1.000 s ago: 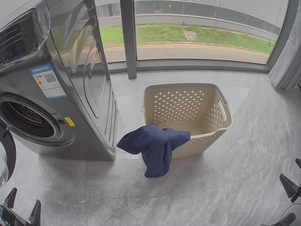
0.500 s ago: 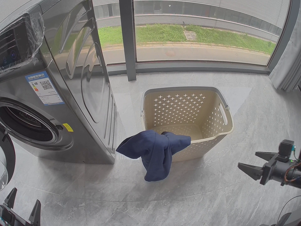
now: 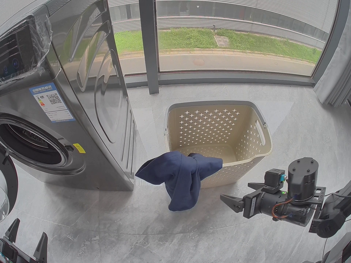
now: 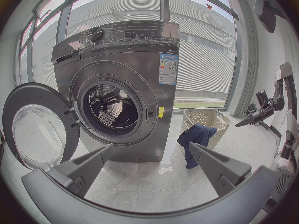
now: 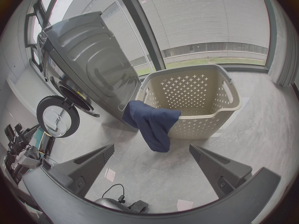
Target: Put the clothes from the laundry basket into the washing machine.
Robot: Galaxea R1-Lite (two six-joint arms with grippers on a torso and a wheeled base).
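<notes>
Right claw (image 3: 235, 190) is spread wide and holds nothing. It sits low over the floor (image 3: 146, 223), its tips pointing at the cloth (image 3: 181, 178), apart from it with open floor between. The navy cloth hangs over the basket's (image 3: 219, 103) near rim, mostly outside, by the washer's (image 3: 95, 92) corner. Left claw (image 3: 30, 227) is spread too, holding nothing, low before the washer. The washer's door (image 4: 37, 125) is swung open.

The head view's edge cuts off the left pincer (image 3: 28, 232) below its fingertips and, near it, most of the door (image 3: 10, 176) of the washing machine (image 3: 73, 128), while ahead of the right pincer (image 3: 235, 191) the blue garment (image 3: 181, 176) hides the laundry basket's (image 3: 204, 128) near corner.
</notes>
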